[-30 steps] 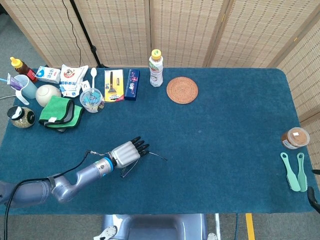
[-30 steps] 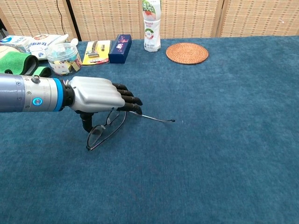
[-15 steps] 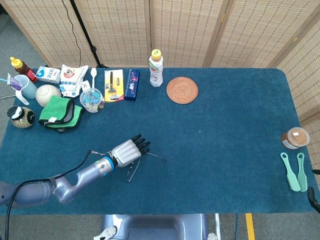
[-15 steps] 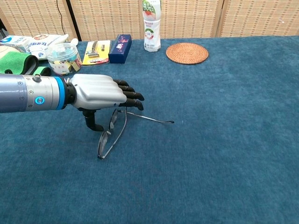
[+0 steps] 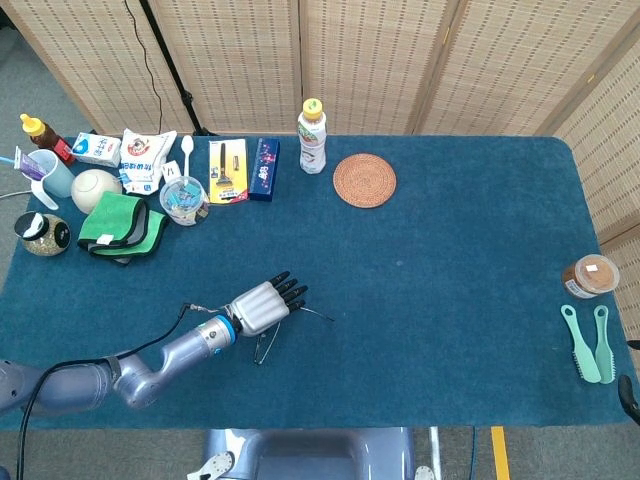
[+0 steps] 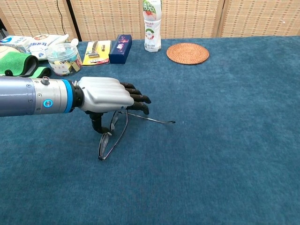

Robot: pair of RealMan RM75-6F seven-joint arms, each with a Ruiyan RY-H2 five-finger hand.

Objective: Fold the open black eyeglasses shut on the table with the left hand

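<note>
The black eyeglasses (image 6: 112,133) stand on edge on the blue table (image 6: 225,140), the lens frame tilted up and one thin temple (image 6: 154,119) stretched out to the right. My left hand (image 6: 105,93) hovers flat just over them, fingers (image 6: 138,99) extended above the temple hinge and the thumb (image 6: 96,123) hanging down beside the lens frame, touching it. In the head view the glasses (image 5: 265,345) lie just under and right of the left hand (image 5: 262,303). The second temple runs from the lower end of the lens frame up to just under the fingers. The right hand's fingertips show at the right edge of the head view.
At the back stand a drink bottle (image 5: 312,135), a woven coaster (image 5: 364,180), a blue box (image 5: 264,168) and a razor pack (image 5: 228,170). A clear tub (image 5: 185,200) and green cloth (image 5: 122,225) sit back left. Green brushes (image 5: 590,342) and a jar (image 5: 590,275) lie far right.
The lens frame has swung from lying out to the left to standing nearly in line under the hand. The hand has crept slightly to the right.
</note>
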